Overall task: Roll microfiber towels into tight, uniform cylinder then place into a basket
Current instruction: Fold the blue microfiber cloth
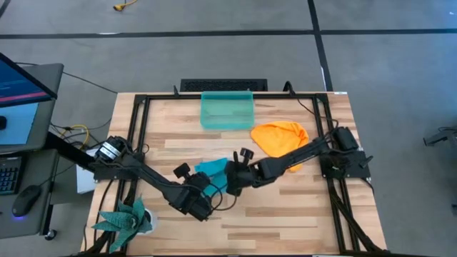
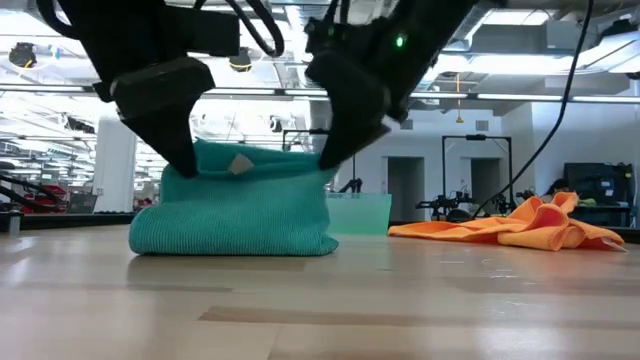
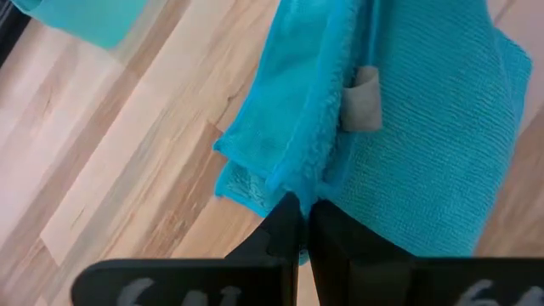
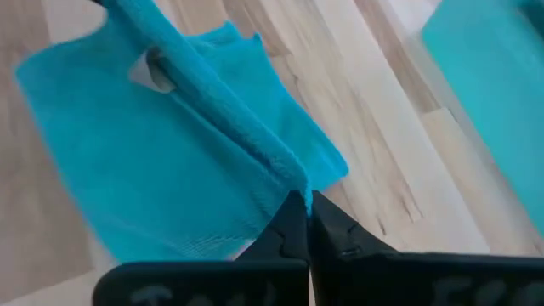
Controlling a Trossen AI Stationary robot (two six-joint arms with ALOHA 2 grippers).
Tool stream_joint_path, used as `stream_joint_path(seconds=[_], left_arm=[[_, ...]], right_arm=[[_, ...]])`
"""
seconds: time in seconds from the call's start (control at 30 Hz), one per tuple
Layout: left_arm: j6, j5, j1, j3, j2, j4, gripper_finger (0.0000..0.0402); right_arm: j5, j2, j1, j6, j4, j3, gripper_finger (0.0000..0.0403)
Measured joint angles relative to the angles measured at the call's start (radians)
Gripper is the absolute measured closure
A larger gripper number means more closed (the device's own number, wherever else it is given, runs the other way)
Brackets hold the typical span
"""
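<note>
Two robot hands pinch a teal towel at opposite ends, mid-surface.

The left hand (image 3: pixel 299 223) and right hand (image 4: pixel 299 214) are each clamped on an edge of the teal towel (image 1: pixel 211 170), apparently to keep the fold taut for rolling. It is held up between the hands, near the basket (image 1: pixel 227 111). The orange towel (image 1: pixel 280 135) waits just beside the basket.
</note>
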Motion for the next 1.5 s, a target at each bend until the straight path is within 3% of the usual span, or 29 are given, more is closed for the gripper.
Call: stream_joint_path(seconds=[0.2,0.6,1.03,1.23,1.5], left_arm=[[-0.002,0.054,0.006,-0.001,0.0,-0.011,0.0395],[0.052,0.013,0.038,-0.002,0.0,-0.002,0.0386],[0.074,-0.008,0.037,-0.041,0.001,-0.025,0.029],[0.091,0.043,0.022,-0.044,0.001,-0.044,0.0277],[-0.13,0.056,-0.064,-0.043,0.001,-0.24,0.0282]], right_arm=[[-0.012,0.0,-0.014,-0.062,0.123,-0.031,0.0392],[-0.001,0.038,-0.045,-0.064,0.106,-0.035,0.0391],[0.029,0.09,-0.081,-0.09,0.152,-0.033,0.0386],[0.029,0.096,-0.077,-0.128,0.163,-0.033,0.0394],[0.011,0.087,-0.055,-0.207,0.253,-0.032,0.0392]])
